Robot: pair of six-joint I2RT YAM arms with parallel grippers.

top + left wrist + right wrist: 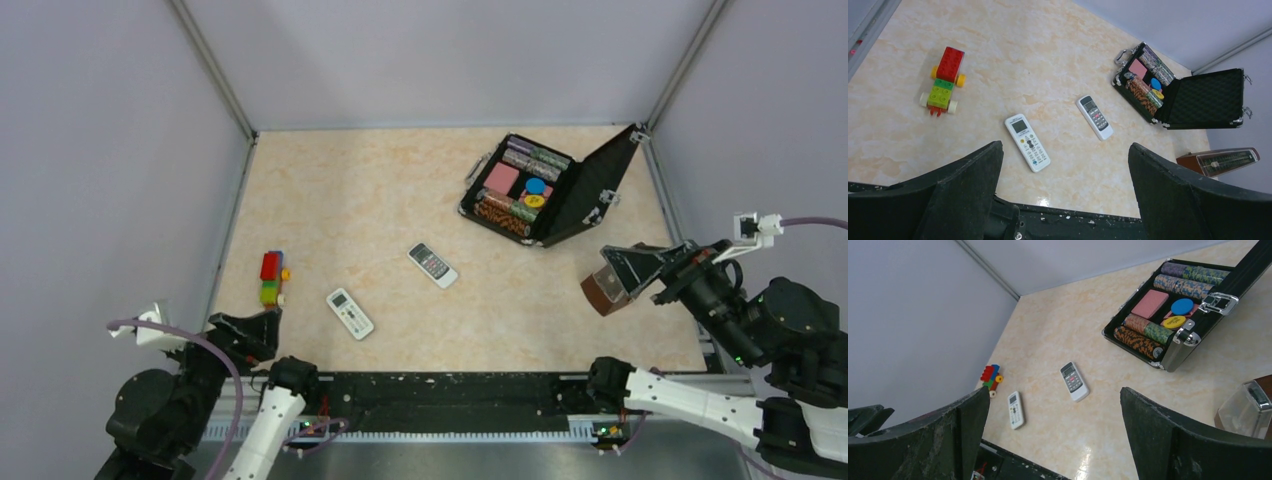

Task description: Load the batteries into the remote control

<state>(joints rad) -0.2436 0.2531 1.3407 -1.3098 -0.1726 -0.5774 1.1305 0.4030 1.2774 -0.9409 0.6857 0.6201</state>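
Note:
The remote control (433, 265) with a grey button panel lies face up in the middle of the table, also seen in the left wrist view (1094, 117) and the right wrist view (1074, 381). No batteries show in any view. My left gripper (262, 325) (1065, 147) hangs open and empty over the near left edge, well short of the remote control. My right gripper (615, 270) (1054, 390) is open and empty at the right, far from the remote control.
An all-white remote (349, 313) (1027, 142) lies near the left gripper. A brick toy car (272, 278) sits at the left edge. An open black case (590, 190) of poker chips stands at the back right. A brown metronome (600, 293) (1248, 410) lies by the right gripper.

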